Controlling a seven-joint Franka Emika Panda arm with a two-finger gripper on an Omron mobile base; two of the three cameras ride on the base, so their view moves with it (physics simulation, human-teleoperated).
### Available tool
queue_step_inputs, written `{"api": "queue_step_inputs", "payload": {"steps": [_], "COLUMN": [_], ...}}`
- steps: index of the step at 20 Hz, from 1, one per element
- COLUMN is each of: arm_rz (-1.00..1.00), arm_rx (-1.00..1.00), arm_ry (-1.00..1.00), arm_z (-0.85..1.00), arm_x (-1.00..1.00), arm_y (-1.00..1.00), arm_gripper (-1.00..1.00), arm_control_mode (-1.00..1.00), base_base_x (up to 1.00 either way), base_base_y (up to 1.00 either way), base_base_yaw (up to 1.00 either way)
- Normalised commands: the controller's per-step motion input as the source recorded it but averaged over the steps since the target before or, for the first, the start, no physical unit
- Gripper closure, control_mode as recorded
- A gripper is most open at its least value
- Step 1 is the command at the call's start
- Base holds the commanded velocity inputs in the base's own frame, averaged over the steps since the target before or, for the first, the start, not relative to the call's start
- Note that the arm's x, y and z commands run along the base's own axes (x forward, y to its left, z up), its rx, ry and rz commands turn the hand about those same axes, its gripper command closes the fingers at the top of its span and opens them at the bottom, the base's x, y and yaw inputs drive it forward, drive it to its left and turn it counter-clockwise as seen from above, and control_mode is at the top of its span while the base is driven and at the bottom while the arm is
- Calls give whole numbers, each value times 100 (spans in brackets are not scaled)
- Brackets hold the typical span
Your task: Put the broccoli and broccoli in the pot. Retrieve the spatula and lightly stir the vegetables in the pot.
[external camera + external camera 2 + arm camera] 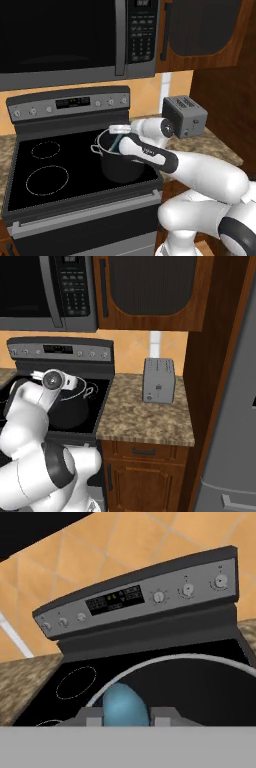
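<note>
The dark pot (120, 167) stands on the right side of the black cooktop; its silvery rim (200, 658) curves across the hand view. My gripper (125, 714) hangs over the pot's mouth and is shut on the light-blue spatula (124, 704), which shows rounded between the two finger tips. From the left base view a thin blue strip of the spatula (114, 142) dips inside the pot just below my hand. My arm covers much of the pot (75, 410) in the right base view. The broccoli is hidden.
The stove's control panel (150, 597) rises behind the pot, with the microwave (60, 35) overhead. A grey toaster (159, 380) sits on the granite counter (145, 418) to the right. Two burner rings (46, 172) lie left of the pot.
</note>
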Motion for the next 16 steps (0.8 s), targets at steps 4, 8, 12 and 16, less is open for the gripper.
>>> {"api": "queue_step_inputs", "payload": {"steps": [4,8,12,16], "arm_rz": [-3,-13,-14,-11], "arm_rx": [-20,-30,-28,-21], "arm_ry": [4,0,5,17], "arm_z": [-18,12,24,53], "arm_x": [13,4,3,19], "arm_y": [-3,-14,-15,-1], "arm_gripper": [100,100,100,100], "arm_control_mode": [-100,-100,-100,-100], "base_base_x": [0,0,0,0], "base_base_y": [0,0,0,0], "base_base_yaw": [0,0,0,0]}}
